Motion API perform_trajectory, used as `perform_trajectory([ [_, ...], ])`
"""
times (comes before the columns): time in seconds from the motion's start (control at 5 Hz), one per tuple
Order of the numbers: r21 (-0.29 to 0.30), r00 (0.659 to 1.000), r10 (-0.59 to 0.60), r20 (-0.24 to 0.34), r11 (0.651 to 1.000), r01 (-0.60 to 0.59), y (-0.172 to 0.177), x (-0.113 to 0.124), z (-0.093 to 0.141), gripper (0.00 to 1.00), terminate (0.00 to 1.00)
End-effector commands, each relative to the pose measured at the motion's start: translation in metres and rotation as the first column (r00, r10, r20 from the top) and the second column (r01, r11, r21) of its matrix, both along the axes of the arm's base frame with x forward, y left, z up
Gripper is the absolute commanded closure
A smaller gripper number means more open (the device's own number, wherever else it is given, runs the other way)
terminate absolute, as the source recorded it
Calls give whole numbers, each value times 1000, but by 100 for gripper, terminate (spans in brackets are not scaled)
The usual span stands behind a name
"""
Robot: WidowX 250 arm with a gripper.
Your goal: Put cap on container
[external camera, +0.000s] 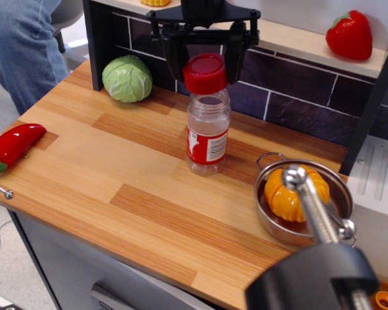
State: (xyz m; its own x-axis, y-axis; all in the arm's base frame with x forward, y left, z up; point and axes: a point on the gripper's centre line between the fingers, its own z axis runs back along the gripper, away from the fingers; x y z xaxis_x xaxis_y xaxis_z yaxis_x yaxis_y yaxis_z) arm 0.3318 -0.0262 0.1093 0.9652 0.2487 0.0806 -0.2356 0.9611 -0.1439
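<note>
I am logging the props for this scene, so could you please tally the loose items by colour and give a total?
Red: 3 - cap, chili pepper, strawberry
Green: 1 - cabbage
Orange: 2 - pumpkin in the steel pot, item at the bottom right
Yellow: 1 - item on the shelf
Silver: 1 - steel pot
Clear: 1 - container
Total: 9 in view

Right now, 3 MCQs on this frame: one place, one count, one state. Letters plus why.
1. The cabbage lies:
A. back left of the counter
B. in the pot
C. on the shelf

2. Strawberries in view:
A. none
B. one
C. three

3. The cap is:
A. flat on the counter
B. in the pot
C. held by the gripper at the container mouth

A: it sits by the tiled wall, left.
B: one strawberry, on the shelf.
C: fingers flank the cap atop the neck.
</note>
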Motion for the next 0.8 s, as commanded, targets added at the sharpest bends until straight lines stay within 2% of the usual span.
perform_trajectory([
  [0.0, 63, 1000, -25, -3, 998, 25, 2, 2, 1, 100, 0],
  [0.4, 123, 1000, -29, 9, 992, 27, -2, -1, -20, 100, 0],
  [0.6, 162, 998, -18, 57, 987, 9, -4, -2, -23, 100, 0],
])
